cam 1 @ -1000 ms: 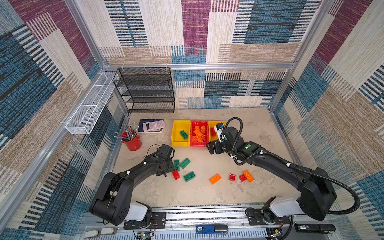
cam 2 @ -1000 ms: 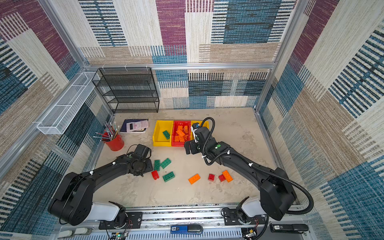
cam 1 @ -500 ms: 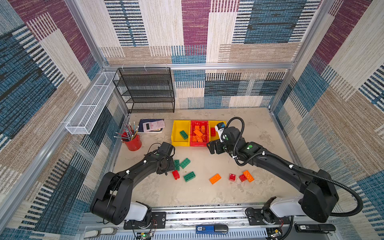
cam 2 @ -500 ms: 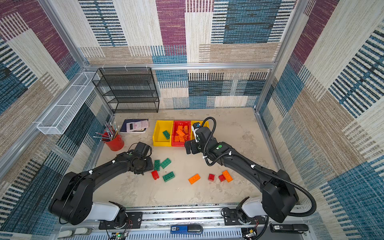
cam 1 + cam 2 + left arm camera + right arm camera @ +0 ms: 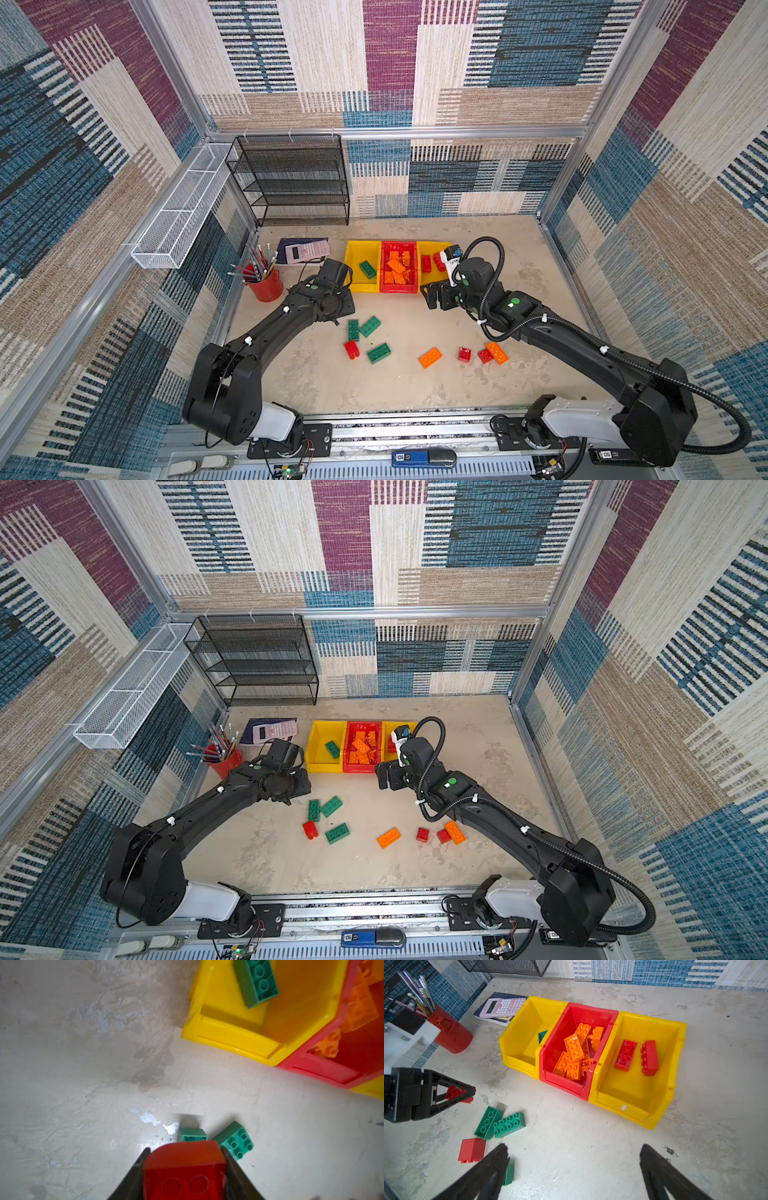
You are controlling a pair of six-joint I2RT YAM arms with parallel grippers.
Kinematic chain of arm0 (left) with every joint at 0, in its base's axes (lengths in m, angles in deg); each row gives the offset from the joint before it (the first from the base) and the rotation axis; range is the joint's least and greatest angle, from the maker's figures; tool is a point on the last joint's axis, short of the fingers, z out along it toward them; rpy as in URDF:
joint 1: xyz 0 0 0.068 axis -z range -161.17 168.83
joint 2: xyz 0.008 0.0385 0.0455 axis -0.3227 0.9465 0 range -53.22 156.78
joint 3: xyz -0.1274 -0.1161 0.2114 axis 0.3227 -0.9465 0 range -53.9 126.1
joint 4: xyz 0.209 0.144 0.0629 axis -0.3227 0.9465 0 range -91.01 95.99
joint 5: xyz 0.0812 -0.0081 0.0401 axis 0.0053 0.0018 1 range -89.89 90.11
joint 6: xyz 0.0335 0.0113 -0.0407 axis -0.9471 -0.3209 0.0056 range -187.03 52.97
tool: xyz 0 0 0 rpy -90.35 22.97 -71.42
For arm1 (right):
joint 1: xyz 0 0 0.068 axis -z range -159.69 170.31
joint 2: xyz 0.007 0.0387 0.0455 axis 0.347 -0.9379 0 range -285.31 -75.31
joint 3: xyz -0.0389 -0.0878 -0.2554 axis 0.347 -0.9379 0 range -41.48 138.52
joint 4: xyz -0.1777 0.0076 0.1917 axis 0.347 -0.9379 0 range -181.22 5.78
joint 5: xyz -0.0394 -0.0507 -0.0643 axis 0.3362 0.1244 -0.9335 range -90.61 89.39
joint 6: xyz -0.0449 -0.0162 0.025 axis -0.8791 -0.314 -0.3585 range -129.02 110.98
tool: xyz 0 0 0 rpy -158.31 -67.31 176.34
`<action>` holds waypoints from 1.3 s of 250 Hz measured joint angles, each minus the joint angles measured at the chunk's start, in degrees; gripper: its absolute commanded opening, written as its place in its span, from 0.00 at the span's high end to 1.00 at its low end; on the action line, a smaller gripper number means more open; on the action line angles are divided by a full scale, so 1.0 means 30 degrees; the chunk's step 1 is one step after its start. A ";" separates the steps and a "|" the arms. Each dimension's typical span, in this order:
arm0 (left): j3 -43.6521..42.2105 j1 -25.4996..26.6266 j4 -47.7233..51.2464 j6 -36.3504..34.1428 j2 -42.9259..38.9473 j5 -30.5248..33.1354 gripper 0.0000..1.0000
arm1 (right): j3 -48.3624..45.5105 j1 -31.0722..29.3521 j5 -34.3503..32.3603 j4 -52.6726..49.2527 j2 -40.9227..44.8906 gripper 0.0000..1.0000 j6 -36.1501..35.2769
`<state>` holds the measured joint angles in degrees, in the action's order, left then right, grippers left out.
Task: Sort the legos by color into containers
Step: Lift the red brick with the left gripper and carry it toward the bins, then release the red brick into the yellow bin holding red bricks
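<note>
My left gripper is shut on a red lego, held well above the table in front of the left yellow container. The right wrist view shows that same grip. My right gripper hangs open and empty before the red container and right yellow container. The left yellow one holds a green lego, the red one orange legos, the right yellow one two red legos. Loose on the table lie green legos, red ones and orange ones.
A red pencil cup stands at the left. A calculator lies on a notebook behind it. A black mesh rack stands at the back wall, and a white wire basket hangs on the left wall.
Both arms have shifted only slightly. The loose legos on the table lie where they were.
</note>
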<state>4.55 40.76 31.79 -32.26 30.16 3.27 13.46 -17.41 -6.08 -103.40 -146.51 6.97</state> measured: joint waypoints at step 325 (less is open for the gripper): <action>2.5893 0.4852 0.2229 -0.1100 1.8899 -0.3279 0.35 | -0.1195 0.0437 -0.4058 -0.3402 0.7118 0.00 0.1770</action>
<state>82.23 55.32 38.47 -35.56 86.85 -6.56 9.87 -16.10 -18.25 -113.60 -125.15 12.28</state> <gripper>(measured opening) 0.568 0.995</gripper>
